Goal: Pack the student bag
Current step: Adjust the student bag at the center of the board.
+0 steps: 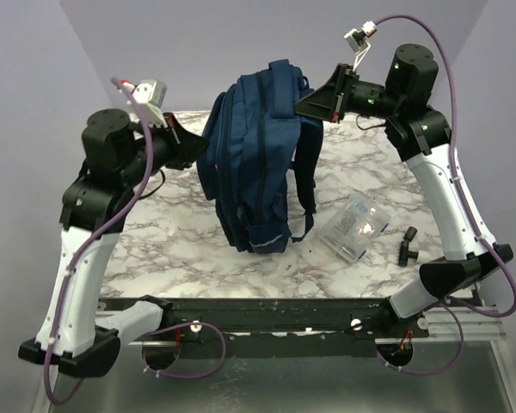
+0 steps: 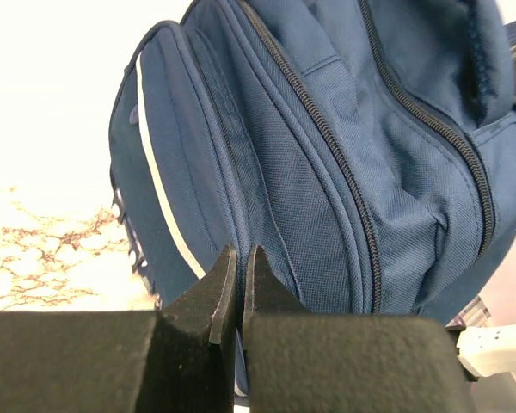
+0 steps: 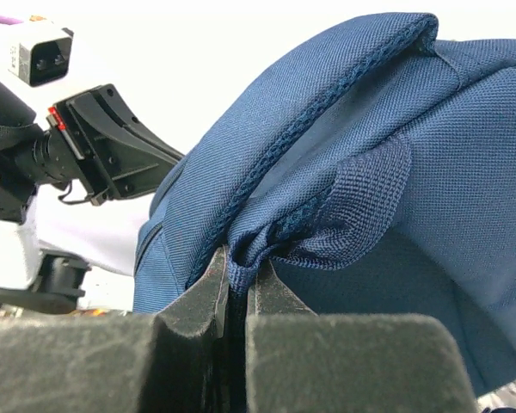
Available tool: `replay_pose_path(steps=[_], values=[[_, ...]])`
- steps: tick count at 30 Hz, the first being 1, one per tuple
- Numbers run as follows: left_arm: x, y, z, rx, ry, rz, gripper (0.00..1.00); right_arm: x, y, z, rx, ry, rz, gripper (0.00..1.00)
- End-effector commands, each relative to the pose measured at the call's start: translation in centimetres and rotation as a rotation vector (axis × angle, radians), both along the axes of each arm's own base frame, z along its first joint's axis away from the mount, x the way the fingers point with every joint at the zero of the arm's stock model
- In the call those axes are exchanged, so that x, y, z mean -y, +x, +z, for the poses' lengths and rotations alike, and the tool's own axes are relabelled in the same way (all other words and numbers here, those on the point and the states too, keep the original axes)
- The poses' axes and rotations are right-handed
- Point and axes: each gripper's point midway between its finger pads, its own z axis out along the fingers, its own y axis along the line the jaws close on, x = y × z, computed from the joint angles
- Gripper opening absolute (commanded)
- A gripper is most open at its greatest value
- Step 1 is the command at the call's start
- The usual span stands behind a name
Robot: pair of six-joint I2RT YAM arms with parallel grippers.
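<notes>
The student bag (image 1: 258, 155), navy blue with a pale grey stripe, is held upright above the middle of the marble table (image 1: 181, 249). My right gripper (image 1: 303, 105) is at its top right, shut on a bunched fold of blue fabric by the strap (image 3: 241, 267). My left gripper (image 1: 196, 146) presses against the bag's left side. In the left wrist view the bag (image 2: 327, 129) fills much of the frame, its zips closed. There the left gripper (image 2: 239, 254) is shut, its tips on a thin ridge of side fabric.
A clear plastic pouch (image 1: 354, 225) with contents lies right of the bag. A small black part (image 1: 408, 245) lies further right, near the right arm. The left arm's wrist (image 3: 103, 146) shows beyond the bag in the right wrist view.
</notes>
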Motion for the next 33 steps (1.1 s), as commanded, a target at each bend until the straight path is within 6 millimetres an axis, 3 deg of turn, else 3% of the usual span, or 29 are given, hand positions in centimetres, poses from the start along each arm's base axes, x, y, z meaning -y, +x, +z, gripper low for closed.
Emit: replay_pose_path(steps=[1, 4, 7, 9, 10, 11, 13, 14, 17, 19, 22, 29, 33], values=[[-3.3, -5.9, 6.9, 0.276, -0.072, 0.079, 0.0, 1.4, -3.0, 5.2, 0.205, 0.089, 0.012, 0.0], [-2.8, -6.0, 1.6, 0.19, -0.09, 0.062, 0.0, 1.5, -3.5, -1.8, 0.084, 0.054, 0.015, 0.0], [-1.4, -5.3, -6.9, 0.024, -0.112, 0.022, 0.0, 1.3, -4.6, -9.9, -0.079, 0.03, 0.059, 0.0], [-0.4, -5.3, -10.7, -0.061, -0.135, -0.02, 0.0, 1.4, -4.2, -13.2, -0.151, -0.019, 0.035, 0.0], [-0.1, -5.4, -11.4, -0.082, -0.138, -0.04, 0.0, 1.6, -4.2, -13.7, -0.154, -0.036, 0.028, 0.0], [0.2, -5.6, -11.5, -0.093, -0.138, -0.058, 0.0, 1.6, -4.2, -13.4, -0.149, -0.031, 0.025, 0.03], [0.3, -6.0, -11.1, -0.095, -0.142, -0.075, 0.0, 1.6, -4.5, -11.8, -0.12, -0.011, 0.025, 0.23], [0.3, -6.1, -10.7, -0.088, -0.143, -0.074, 0.04, 1.5, -4.7, -10.8, -0.109, 0.006, 0.043, 0.28], [-0.2, -6.5, -9.6, -0.06, -0.147, -0.051, 0.21, 1.2, -4.7, -9.1, -0.093, 0.034, 0.064, 0.43], [-0.7, -6.7, -9.0, -0.041, -0.149, -0.024, 0.39, 1.0, -4.8, -8.5, -0.095, 0.056, 0.084, 0.54], [-1.3, -7.0, -8.8, -0.023, -0.144, 0.003, 0.53, 0.7, -5.3, -8.0, -0.092, 0.068, 0.1, 0.69], [-1.9, -7.0, -9.4, -0.045, -0.125, 0.04, 0.67, 0.2, -5.3, -6.8, -0.057, 0.091, 0.117, 0.82], [-3.5, -7.5, -8.9, -0.01, -0.101, 0.116, 0.79, 0.4, -5.5, -6.7, -0.048, 0.088, 0.113, 0.87]])
